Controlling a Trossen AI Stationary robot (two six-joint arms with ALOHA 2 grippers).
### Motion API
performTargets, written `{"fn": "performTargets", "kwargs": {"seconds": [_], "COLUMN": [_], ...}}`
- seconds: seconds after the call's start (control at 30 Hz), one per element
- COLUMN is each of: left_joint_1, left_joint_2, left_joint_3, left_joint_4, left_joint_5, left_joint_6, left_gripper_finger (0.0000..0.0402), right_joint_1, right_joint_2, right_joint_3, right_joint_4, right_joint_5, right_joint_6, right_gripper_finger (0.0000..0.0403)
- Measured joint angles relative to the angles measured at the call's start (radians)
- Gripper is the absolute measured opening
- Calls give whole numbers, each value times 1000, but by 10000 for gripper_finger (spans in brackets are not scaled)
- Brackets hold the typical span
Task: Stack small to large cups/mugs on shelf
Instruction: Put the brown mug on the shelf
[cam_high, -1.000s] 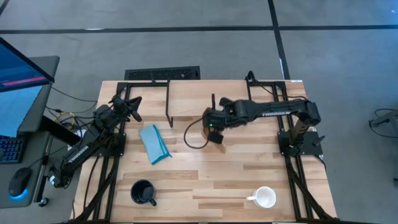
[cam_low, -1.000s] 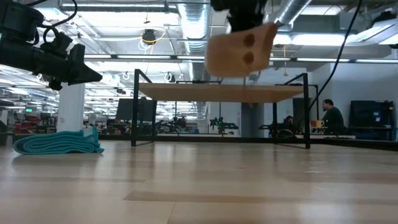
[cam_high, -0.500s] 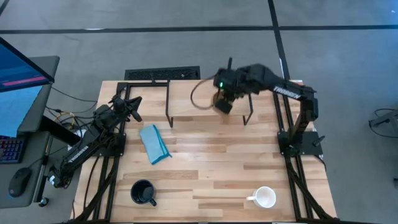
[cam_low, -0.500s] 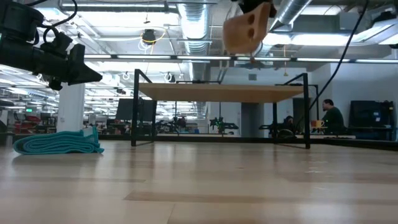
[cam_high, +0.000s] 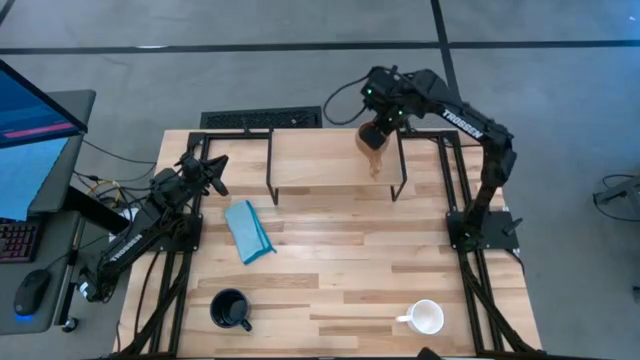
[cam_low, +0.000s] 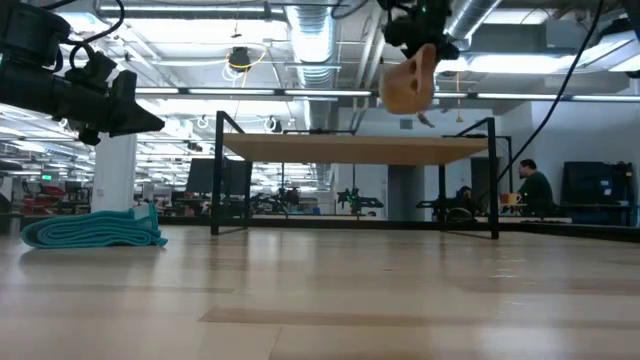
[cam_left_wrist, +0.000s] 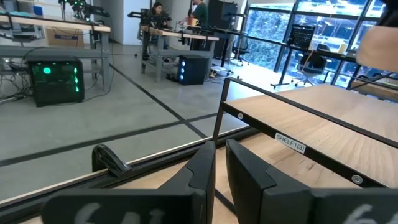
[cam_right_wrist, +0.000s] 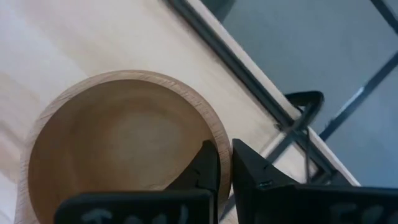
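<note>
We look straight down from above and level from the tabletop — both views share the shelf (cam_high: 330, 158); wrist cameras sit close.

**Even light overhead, blur up close**

Ceiling strip lights (cam_low: 200, 95) brighten the low view; the bench (cam_low: 320, 300) in its foreground is soft and faintly glossy. From above, light is flat, with faint shadows. In the left wrist view, windows (cam_left_wrist: 323, 28) glare pale. The right wrist view's near fingers (cam_right_wrist: 208, 171) are blurred.
</note>
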Motion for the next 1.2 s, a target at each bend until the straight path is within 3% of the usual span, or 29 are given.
{"fn": "performTargets", "kwargs": {"seconds": [0.5,0.8,1.2], "left_joint_1": [0,0,0], "left_joint_2": [0,0,0], "left_joint_3": [0,0,0], "left_joint_4": [0,0,0], "left_joint_5": [2,2,1], "left_joint_6": [0,0,0], "left_gripper_finger": [30,30,30], "right_joint_1": [-91,-140,-157], "right_joint_2": [0,-4,-4], "right_joint_3": [-182,-298,-308], "right_joint_4": [195,298,315], "right_joint_5": [-126,-124,-127], "right_joint_6": [-96,-93,-133], "right_gripper_finger": [33,33,36]}}
